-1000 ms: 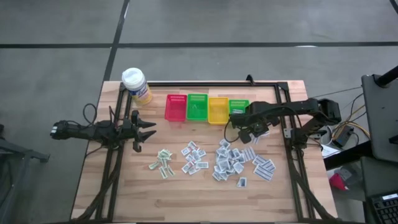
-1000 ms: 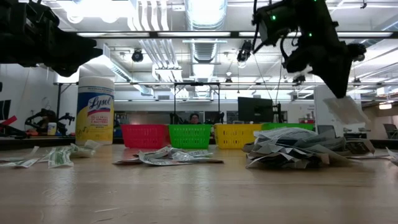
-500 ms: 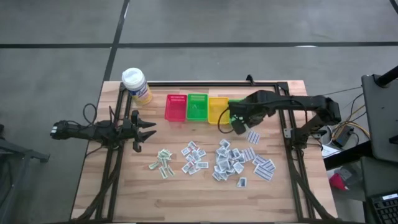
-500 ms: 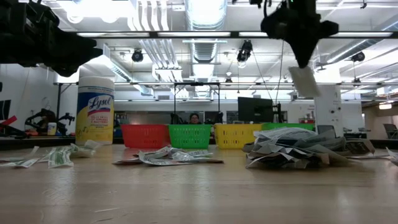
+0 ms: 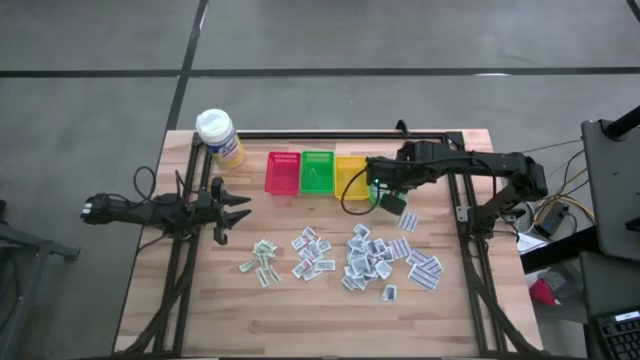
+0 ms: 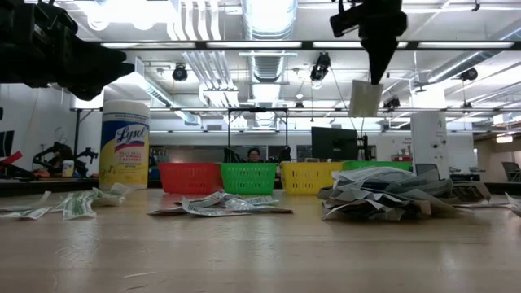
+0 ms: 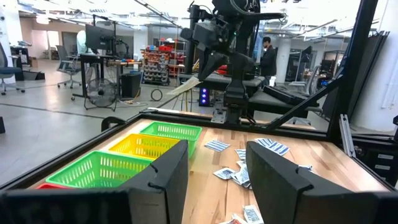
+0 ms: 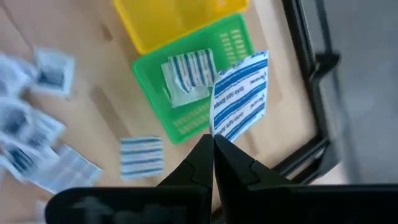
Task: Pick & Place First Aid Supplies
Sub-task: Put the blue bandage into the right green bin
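A white paper packet with blue stripes (image 8: 240,94) is hanging pinched in the right gripper (image 8: 213,144), right of centre in the right wrist frame, above the rightmost green plastic basket (image 8: 205,115), its long axis pointing away from the fingertips. The left gripper (image 5: 232,210) is waiting partly open at the left of the high frame, far from the baskets.

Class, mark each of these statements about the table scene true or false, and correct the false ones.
1. The right pincer is shut on a blue-striped packet. True.
2. The held packet lies flat on the table. False: it hangs in the air near the rightmost green basket.
3. The rightmost green basket is empty. False: it already holds packets.
4. The left pincer is open and holds nothing. True.
5. The bottle stands among the loose packets. False: it stands at the far left corner, beside the red basket.
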